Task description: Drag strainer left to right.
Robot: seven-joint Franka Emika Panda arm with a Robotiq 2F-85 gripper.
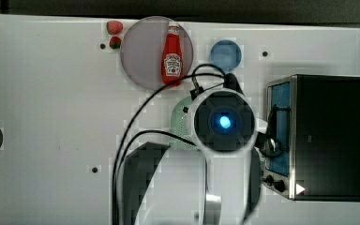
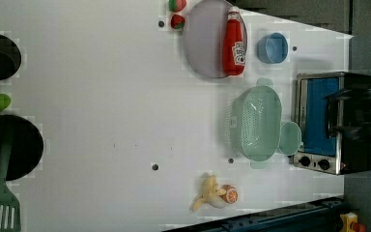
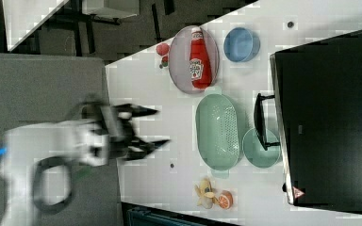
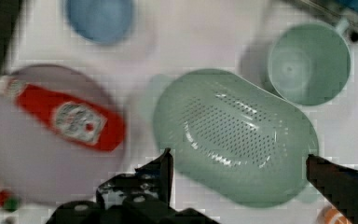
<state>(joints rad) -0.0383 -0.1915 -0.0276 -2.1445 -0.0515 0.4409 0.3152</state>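
Observation:
The strainer [image 2: 256, 123] is a pale mint-green oval colander with many small holes, standing upright on the white table just in front of the toaster oven [image 2: 333, 123]. In the wrist view the strainer [image 4: 235, 135] lies below my gripper [image 4: 237, 168], whose two dark fingers stand wide apart, one beyond each side of it, with nothing between them. The right view shows the gripper [image 3: 158, 127] open and raised above the table, apart from the strainer [image 3: 217, 132]. In the top view my arm covers most of the strainer [image 1: 180, 124].
A small teal bowl [image 2: 290, 137] touches the strainer on the oven side. A grey plate [image 2: 205, 38] carries a ketchup bottle [image 2: 234, 41]; a blue bowl [image 2: 272, 48] and strawberries [image 2: 177, 12] stand near it. A banana [image 2: 207, 193] and orange [image 2: 230, 194] lie by the table edge.

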